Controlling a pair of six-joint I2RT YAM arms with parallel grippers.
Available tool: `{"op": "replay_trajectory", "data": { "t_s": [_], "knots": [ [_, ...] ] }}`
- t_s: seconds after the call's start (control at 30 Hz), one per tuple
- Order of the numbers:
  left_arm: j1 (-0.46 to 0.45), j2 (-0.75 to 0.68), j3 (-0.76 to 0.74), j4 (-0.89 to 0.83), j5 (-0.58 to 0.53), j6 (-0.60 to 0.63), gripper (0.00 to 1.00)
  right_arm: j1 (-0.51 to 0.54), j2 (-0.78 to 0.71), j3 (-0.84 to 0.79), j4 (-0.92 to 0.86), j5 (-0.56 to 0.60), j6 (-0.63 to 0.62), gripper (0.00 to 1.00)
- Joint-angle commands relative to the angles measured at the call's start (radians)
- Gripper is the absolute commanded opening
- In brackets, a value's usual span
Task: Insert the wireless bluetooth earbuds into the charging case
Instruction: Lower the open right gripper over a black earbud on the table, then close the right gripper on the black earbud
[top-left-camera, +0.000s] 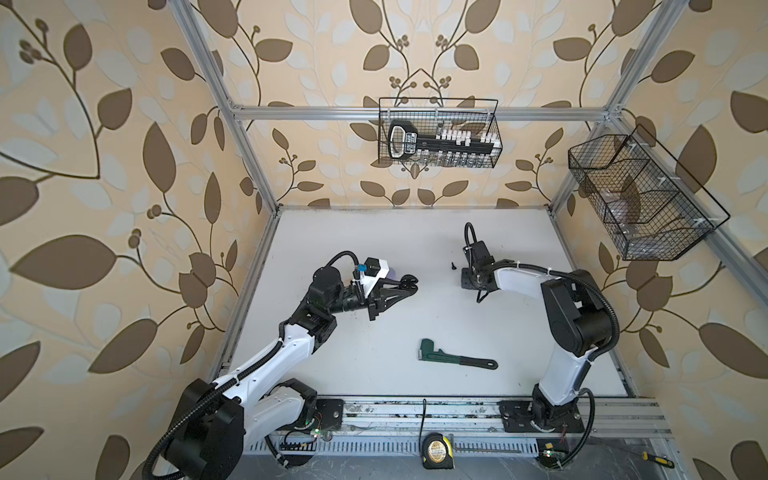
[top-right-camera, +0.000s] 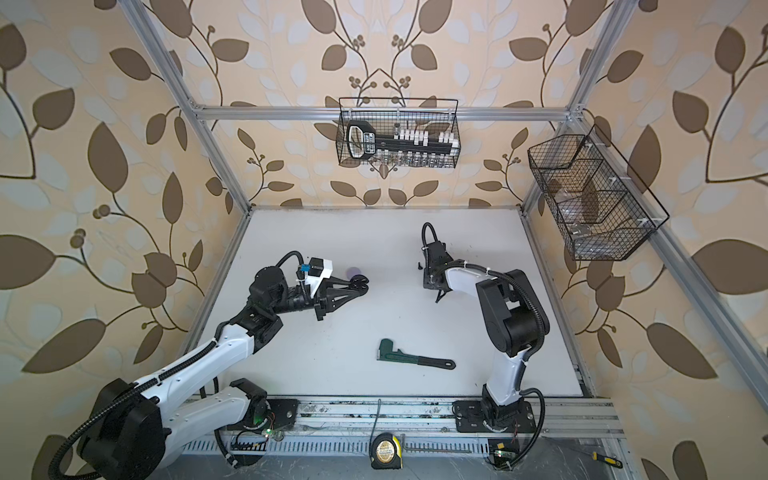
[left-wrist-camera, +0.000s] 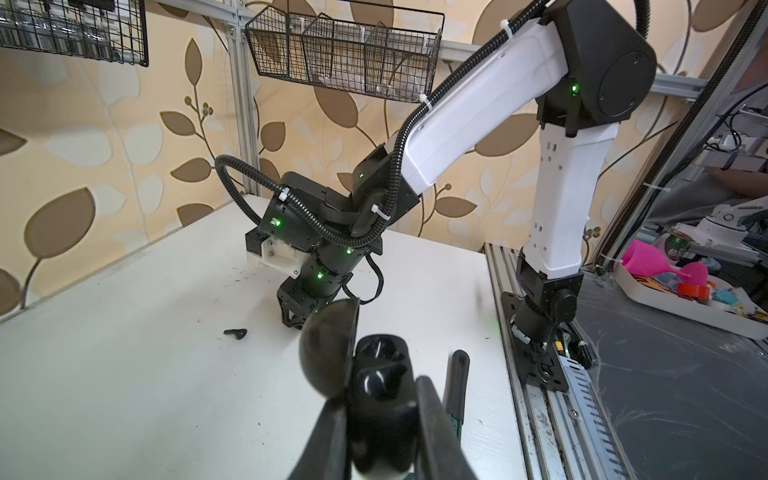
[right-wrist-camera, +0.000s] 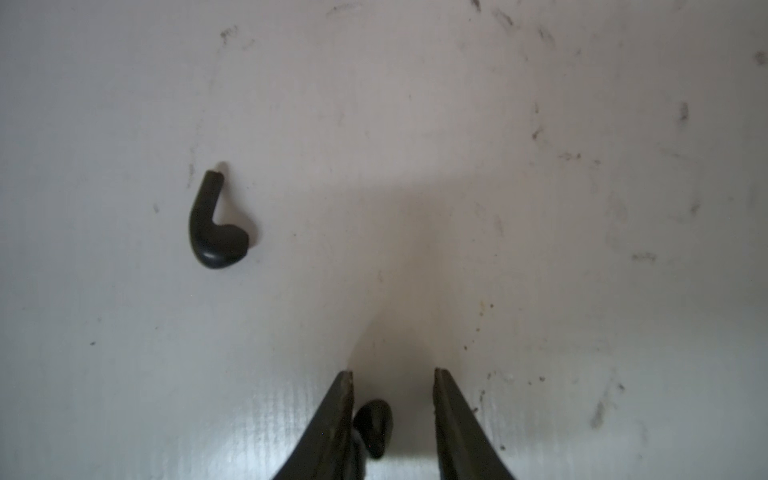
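My left gripper (left-wrist-camera: 380, 403) is shut on a black charging case (left-wrist-camera: 376, 374), held above the table with its lid (left-wrist-camera: 332, 345) swung open and two empty wells showing. It shows in both top views too (top-left-camera: 409, 283). My right gripper (right-wrist-camera: 392, 374) points down at the white table, its jaws apart. A black earbud (right-wrist-camera: 374, 424) lies between them, against one finger and apart from the other. A second black earbud (right-wrist-camera: 216, 232) lies loose on the table beside the gripper (top-left-camera: 452, 265). A pale lavender round thing (top-right-camera: 354, 272) peeks out behind the left gripper.
A green pipe wrench (top-left-camera: 455, 358) lies on the table toward the front. A tape measure (top-left-camera: 437, 451) and a screwdriver (top-left-camera: 656, 460) sit below the front rail. Wire baskets hang on the back wall (top-left-camera: 440, 133) and the right wall (top-left-camera: 640, 195).
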Motion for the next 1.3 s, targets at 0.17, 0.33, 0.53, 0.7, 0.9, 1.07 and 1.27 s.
{"op": "replay_trajectory", "data": {
  "t_s": [0.17,0.33,0.53,0.7,0.9,1.07,1.27],
  "knots": [
    [0.01,-0.023,-0.001,0.063,0.025,-0.016,0.0,-0.003,-0.023,-0.05,0.016,-0.057,0.023,0.3],
    [0.009,-0.021,0.0,0.071,0.027,-0.024,0.0,-0.004,-0.046,-0.075,0.022,-0.067,0.023,0.3],
    [0.01,-0.021,-0.001,0.075,0.028,-0.028,0.0,-0.004,-0.05,-0.084,0.026,-0.081,0.021,0.25],
    [0.01,-0.021,-0.001,0.078,0.027,-0.033,0.0,-0.004,-0.05,-0.083,0.025,-0.088,0.018,0.23],
    [0.01,-0.022,-0.002,0.078,0.029,-0.035,0.0,-0.013,-0.049,-0.083,0.029,-0.103,0.019,0.23],
    [0.01,-0.024,-0.003,0.079,0.031,-0.035,0.0,-0.014,-0.048,-0.081,0.026,-0.106,0.018,0.23],
    [0.009,-0.023,-0.004,0.08,0.032,-0.036,0.0,-0.014,-0.046,-0.078,0.024,-0.107,0.018,0.2]
  ]
}}
